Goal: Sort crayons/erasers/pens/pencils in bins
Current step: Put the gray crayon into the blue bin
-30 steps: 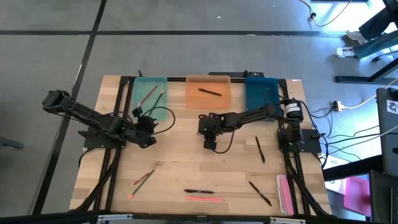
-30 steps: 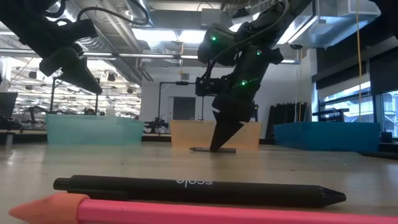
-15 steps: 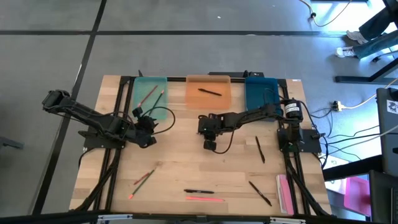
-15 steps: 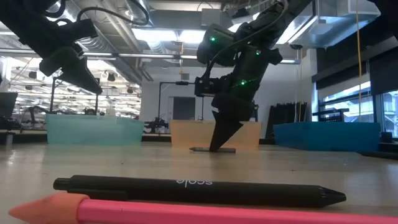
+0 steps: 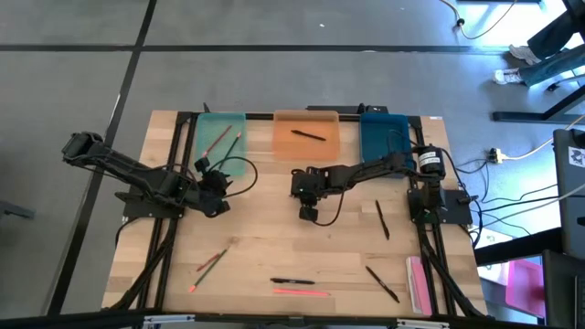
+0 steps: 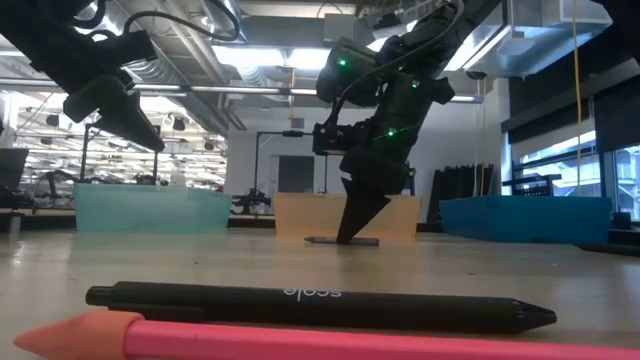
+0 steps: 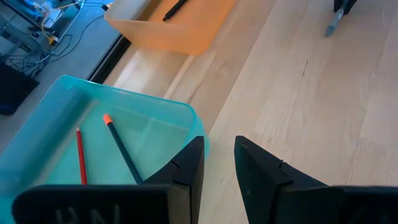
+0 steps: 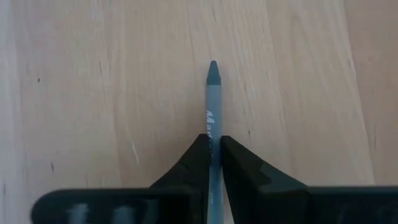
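Table (image 5: 274, 247) mid-sort, right gripper (image 8: 211, 163) pinching a grey crayon (image 8: 212, 93) down on the wood.
I see, going left to right: teal bin (image 5: 219, 136), orange bin (image 5: 306, 134) and blue bin (image 5: 384, 134) in a row along the far edge. My right arm reaches in to the table's middle, in front of the orange bin, fingers (image 8: 186, 168) closed to a sliver around the crayon, which lies flat on the table. My left gripper (image 7: 219, 163) waits just in front of the teal bin, fingers (image 7: 186, 168) only slightly apart, holding nothing. Teal bin holds two pencils (image 7: 79, 155); orange bin holds one black pen (image 5: 308, 134). Loose near my side: pen (image 6: 320, 305), pink pencil (image 6: 300, 340), more pens (image 5: 382, 219) at right, pencils (image 5: 212, 260) at left.
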### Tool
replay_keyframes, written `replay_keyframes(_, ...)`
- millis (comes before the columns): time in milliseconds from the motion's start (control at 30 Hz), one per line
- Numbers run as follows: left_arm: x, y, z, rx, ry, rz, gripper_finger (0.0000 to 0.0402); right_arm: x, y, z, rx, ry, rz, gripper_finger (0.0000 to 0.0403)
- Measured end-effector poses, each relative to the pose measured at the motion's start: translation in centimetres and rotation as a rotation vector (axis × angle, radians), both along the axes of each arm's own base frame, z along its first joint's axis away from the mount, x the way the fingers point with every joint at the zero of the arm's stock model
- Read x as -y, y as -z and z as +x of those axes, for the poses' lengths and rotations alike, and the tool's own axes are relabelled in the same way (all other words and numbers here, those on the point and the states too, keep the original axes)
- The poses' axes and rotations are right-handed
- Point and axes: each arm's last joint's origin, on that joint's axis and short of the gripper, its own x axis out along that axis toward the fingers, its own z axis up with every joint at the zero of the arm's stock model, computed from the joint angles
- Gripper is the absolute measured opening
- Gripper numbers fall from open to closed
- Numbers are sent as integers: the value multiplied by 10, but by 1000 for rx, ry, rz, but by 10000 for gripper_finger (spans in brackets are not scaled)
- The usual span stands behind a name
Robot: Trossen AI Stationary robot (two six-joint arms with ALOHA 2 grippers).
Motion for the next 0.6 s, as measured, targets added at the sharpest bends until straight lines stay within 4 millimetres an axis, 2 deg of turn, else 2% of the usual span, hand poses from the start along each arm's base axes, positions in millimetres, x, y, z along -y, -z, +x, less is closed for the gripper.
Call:
replay_keyframes(333,0,0,0,0,0,0,82,-2,-7,-1,21,-3,-4,39)
replay_keyframes(600,0,0,0,5,0,-2,82,0,-36,-10,44,36,-70,39)
